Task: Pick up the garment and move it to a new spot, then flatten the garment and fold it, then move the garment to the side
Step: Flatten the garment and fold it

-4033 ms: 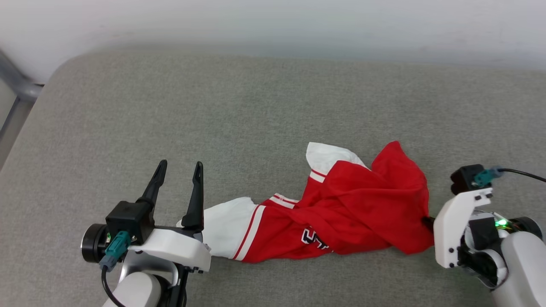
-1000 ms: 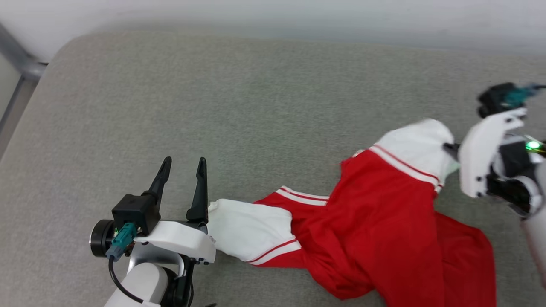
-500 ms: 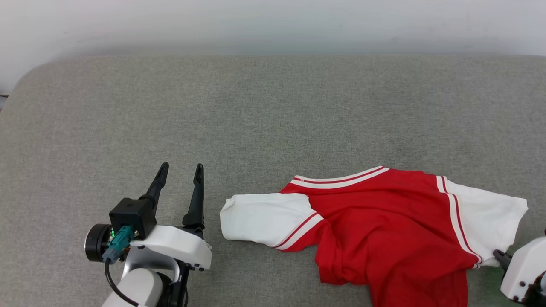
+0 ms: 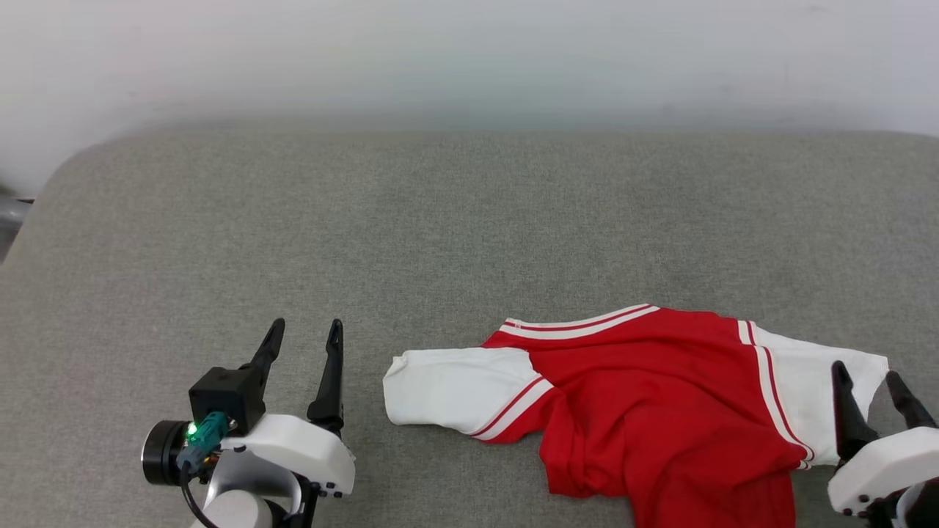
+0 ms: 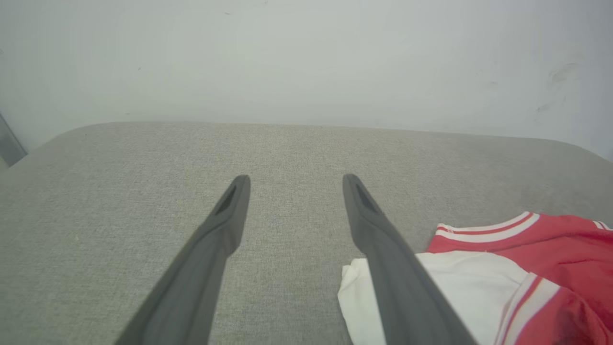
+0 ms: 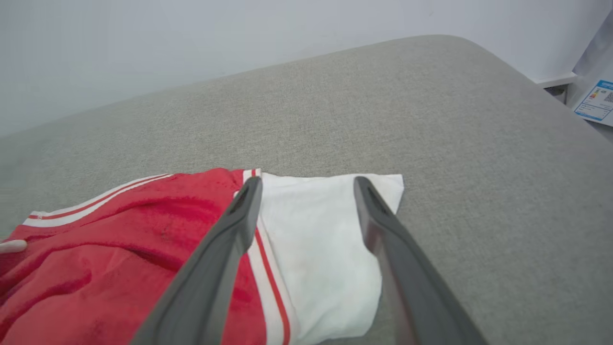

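you see the garment [image 4: 660, 396] lying spread on the grey cushion [image 4: 440, 220], collar away from you, lower body rumpled. your left gripper [image 4: 307, 324] sits just beside one white sleeve [image 4: 447, 389], fingers apart, holding nothing. your right gripper [image 4: 864, 371] is spread wide over the other sleeve [image 4: 803, 389], gripping nothing.

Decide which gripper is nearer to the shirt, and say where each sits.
Right. The right gripper, jaws open, is over the white sleeve at the right end of the shirt. The left gripper sits beside the other white sleeve, bare cushion between them.
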